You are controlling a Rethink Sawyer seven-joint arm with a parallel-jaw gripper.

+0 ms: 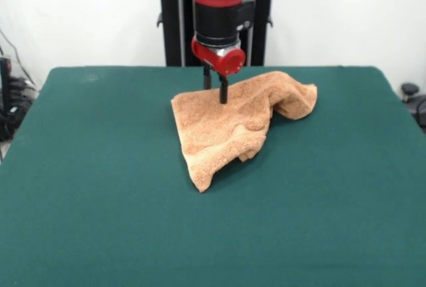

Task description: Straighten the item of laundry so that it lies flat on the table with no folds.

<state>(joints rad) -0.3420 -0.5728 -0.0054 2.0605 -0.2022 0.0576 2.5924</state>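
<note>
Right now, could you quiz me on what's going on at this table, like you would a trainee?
1. True or false: the towel lies flat with no folds.
2. Where is the end effector? A) high above the bare table B) above the towel's far edge, near the robot C) at the table's near edge
3. Fill in: the towel's right-hand corner, as the front view shows it, is folded ____ onto itself.

Key:
1. False: it is crumpled, with layers bunched along its lower edge.
2. B: its dark fingers hover above the cloth there, a gap between them.
3. Over.
</note>
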